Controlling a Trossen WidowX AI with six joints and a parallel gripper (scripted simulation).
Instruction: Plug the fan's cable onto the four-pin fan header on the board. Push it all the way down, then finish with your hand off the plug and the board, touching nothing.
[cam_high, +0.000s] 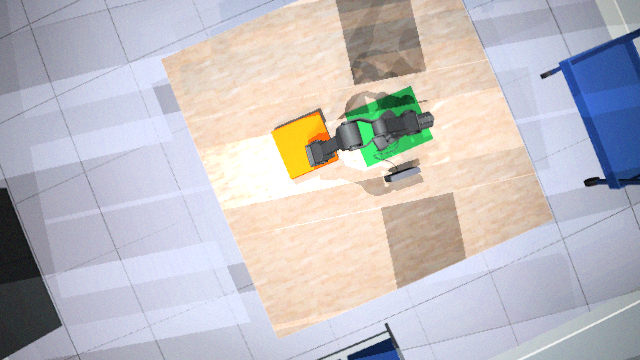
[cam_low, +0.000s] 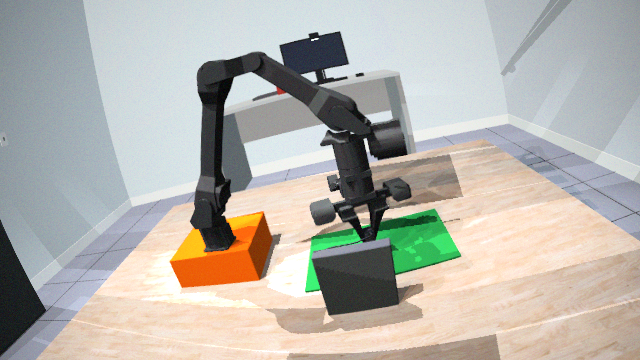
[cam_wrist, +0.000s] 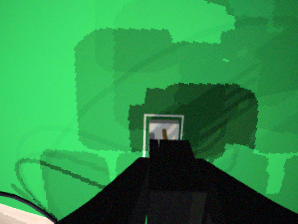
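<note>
Claw (cam_low: 369, 236) (cam_wrist: 169, 168) pinching the dark cable plug (cam_wrist: 170, 150) between its fingertips, header (cam_wrist: 164, 129) just beside

"How's the light?"

"Bright; I see washed-out glare beside the orange block (cam_high: 300, 145) (cam_low: 217, 270)."

"Shadows?"

"Hard-edged, overlapping across my green board (cam_high: 370, 155) (cam_low: 425, 245) (cam_wrist: 40, 60). Grain speckles the exterior view."

The dark arm (cam_high: 349, 136) reaches from the orange block (cam_high: 298, 145) over the green board (cam_high: 369, 150).
</note>
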